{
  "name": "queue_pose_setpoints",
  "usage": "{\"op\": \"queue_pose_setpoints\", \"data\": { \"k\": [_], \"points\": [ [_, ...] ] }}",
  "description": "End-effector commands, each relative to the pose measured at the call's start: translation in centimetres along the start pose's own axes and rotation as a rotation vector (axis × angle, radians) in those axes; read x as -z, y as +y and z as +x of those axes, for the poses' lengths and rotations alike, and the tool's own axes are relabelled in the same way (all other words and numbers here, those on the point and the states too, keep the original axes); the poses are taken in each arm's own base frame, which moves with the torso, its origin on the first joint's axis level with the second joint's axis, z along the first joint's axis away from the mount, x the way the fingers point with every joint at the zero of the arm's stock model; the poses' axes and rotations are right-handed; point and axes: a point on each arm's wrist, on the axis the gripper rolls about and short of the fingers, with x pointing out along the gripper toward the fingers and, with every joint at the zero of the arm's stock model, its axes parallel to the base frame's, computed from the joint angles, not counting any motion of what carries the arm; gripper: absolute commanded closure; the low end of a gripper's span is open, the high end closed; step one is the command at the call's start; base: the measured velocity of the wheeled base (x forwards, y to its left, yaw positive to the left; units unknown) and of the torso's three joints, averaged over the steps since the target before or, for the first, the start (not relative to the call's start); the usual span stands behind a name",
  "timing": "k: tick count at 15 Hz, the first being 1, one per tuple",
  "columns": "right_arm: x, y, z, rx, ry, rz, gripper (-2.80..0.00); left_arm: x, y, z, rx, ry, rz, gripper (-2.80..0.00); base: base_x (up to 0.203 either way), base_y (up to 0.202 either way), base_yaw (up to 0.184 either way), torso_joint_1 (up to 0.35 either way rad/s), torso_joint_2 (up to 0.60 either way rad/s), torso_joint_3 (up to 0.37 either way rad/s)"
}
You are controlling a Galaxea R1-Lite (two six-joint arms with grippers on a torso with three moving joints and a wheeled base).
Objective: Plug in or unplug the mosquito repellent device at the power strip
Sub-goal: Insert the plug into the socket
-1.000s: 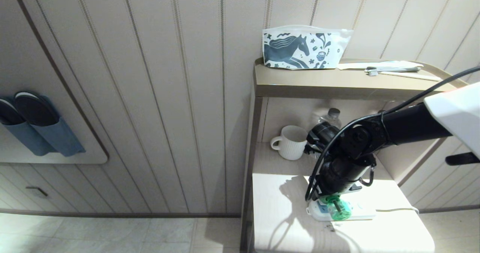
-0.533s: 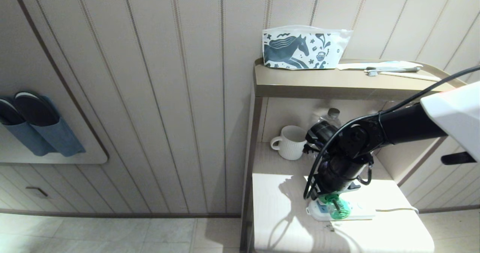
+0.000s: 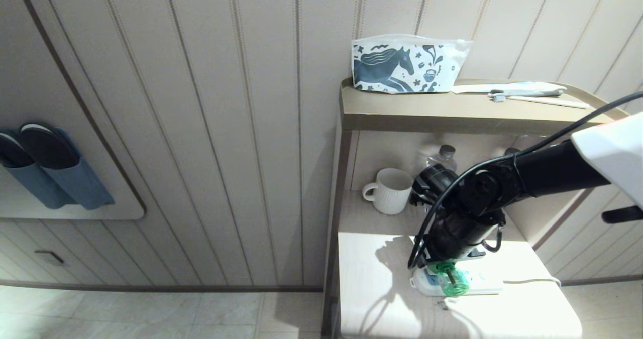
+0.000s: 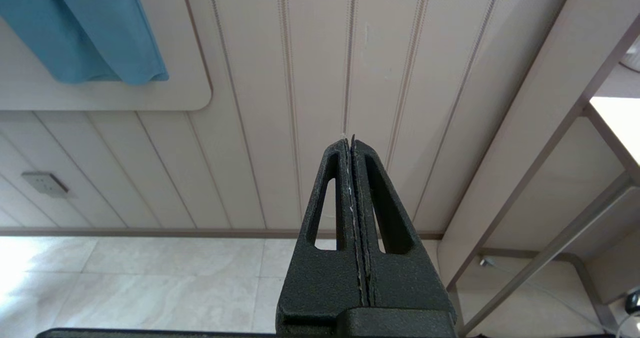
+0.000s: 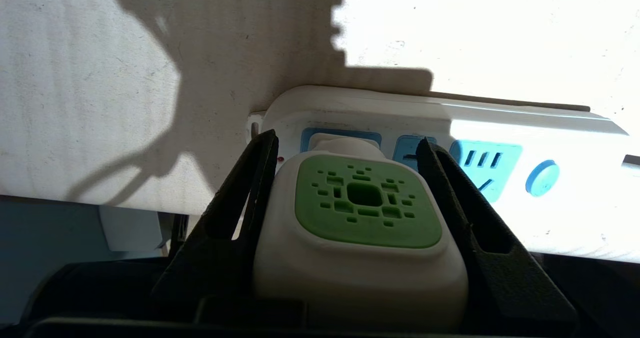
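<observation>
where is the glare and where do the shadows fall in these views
Head view: sun patch on the pale wooden shelf top, with the arm's shadow thrown left of the long white power strip. Right wrist view: the strip's far end is washed out by glare, while the white, green-topped mosquito repellent device between the right gripper fingers sits in shadow. Left wrist view: even light, no glare.

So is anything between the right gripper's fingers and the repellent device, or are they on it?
Nothing. In the right wrist view the right gripper has its fingers against both sides of the mosquito repellent device, at the power strip.
</observation>
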Motion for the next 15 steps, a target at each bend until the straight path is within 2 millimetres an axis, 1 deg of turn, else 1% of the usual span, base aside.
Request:
{"op": "queue_pose_setpoints", "data": {
  "k": [1, 5, 11, 15],
  "points": [
    [0.2, -0.1, 0.1, 0.002, 0.009, 0.003, 0.00, 0.0, 0.0, 0.0, 0.001, 0.002, 0.000, 0.00, 0.000, 0.000, 0.000, 0.000, 0.00, 0.000],
    [0.7, -0.1, 0.9, -0.001, -0.021, 0.005, 0.00, 0.0, 0.0, 0.0, -0.001, 0.002, 0.000, 0.00, 0.000, 0.000, 0.000, 0.000, 0.00, 0.000],
    [1.0, 0.0, 1.3, -0.001, -0.004, 0.002, 0.00, 0.0, 0.0, 0.0, 0.001, 0.002, 0.000, 0.00, 0.000, 0.000, 0.000, 0.000, 0.00, 0.000],
    [0.8, 0.0, 1.0, 0.000, -0.013, 0.003, 0.00, 0.0, 0.0, 0.0, -0.001, 0.002, 0.000, 0.00, 0.000, 0.000, 0.000, 0.000, 0.00, 0.000]
  ]
}}
